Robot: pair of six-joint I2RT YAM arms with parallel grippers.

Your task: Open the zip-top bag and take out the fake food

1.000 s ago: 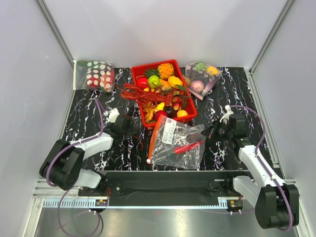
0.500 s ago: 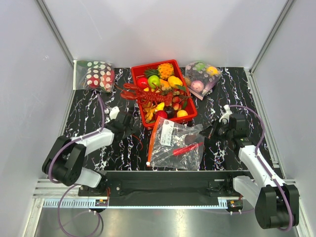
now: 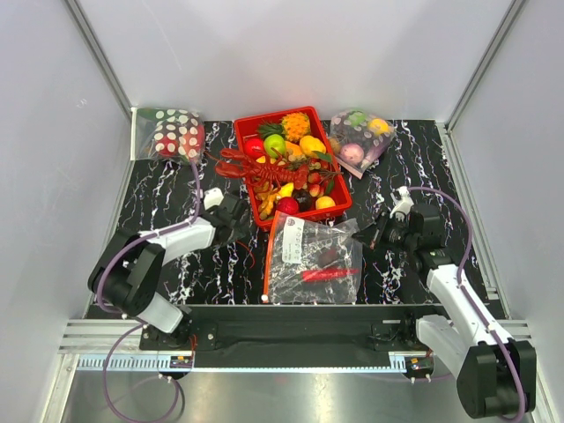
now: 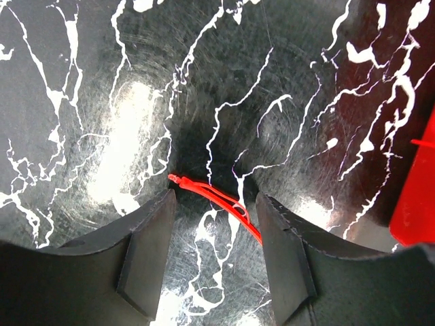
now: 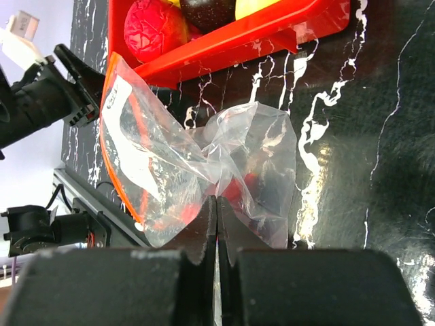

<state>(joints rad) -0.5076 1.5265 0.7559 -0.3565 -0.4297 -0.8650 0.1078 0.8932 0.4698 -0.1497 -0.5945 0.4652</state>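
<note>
**ENTRY: 2 grippers at the zip-top bag, chili not yet out**

**Right gripper**: fingers pressed together on a fold of the zip-top bag, at the side away from the zip. This probably anchors the bag so that its mouth can be pulled open.

**Left gripper**: fingers apart, low over the table and holding nothing. 1 thin red strand lies on the surface between them; what it belongs to cannot be told. The gripper stands near the orange-red zip strip, probably placed to take the red strand.

**Bag:** lies at lower centre of the top view, just below the red basket. The zip strip runs down its left edge and the white label sits at its upper left. Whether the zip is parted cannot be told.

**Fake food:**
- 1 red chili is inside the bag, low in the middle.
- 1 red lobster is outside it, draped at the basket's left rim.

**Surface:** black table with white veining.
- A white-dotted red bag lies at upper left.
- A clear bag of pastel fruits lies right of the basket.

**Room:** plain white walls with metal corner rails.
</note>
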